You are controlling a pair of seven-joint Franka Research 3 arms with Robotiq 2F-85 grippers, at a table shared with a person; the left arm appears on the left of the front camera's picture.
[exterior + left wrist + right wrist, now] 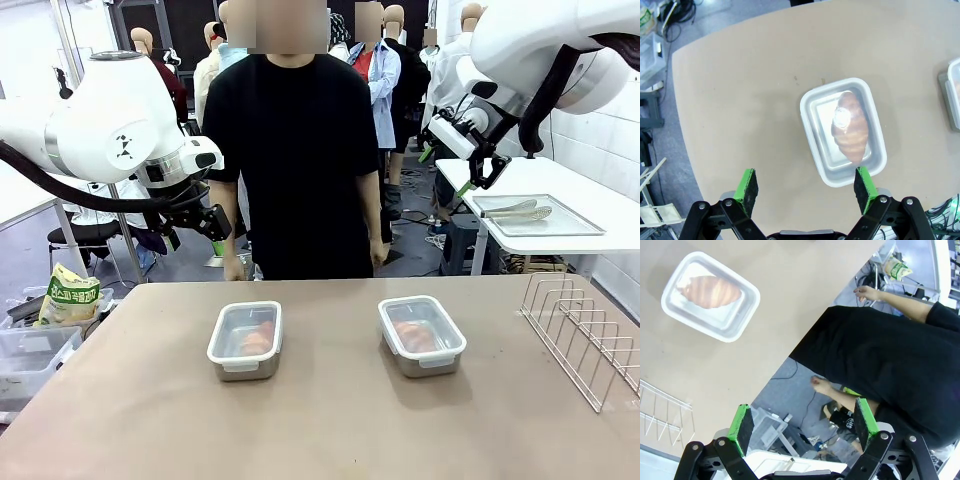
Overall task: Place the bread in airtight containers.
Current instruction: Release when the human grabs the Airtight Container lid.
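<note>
Two rolls of bread were in view, one in each of two containers on the worktop (330, 420). The first roll (257, 338) lay inside the left container (245, 340), and the second roll (412, 334) lay inside the right container (421, 335); both containers had their clear white-rimmed lids on. The two containers stood well apart, side by side across the middle of the worktop.

From the right container, a wire rack (585, 335) stood at about 3 o'clock, near the worktop's edge. One person in a black shirt (297, 150) stood at 12 o'clock, at the far side, hands hanging down.

The left gripper (195, 228) hung raised above the worktop's far left corner, fingers spread wide and holding nothing. The right gripper (478, 178) was raised high at the far right, likewise wide open with nothing between its fingers.

A flat metal tray (540, 214) with one pair of tongs (512, 209) sat on a side table beyond.
</note>
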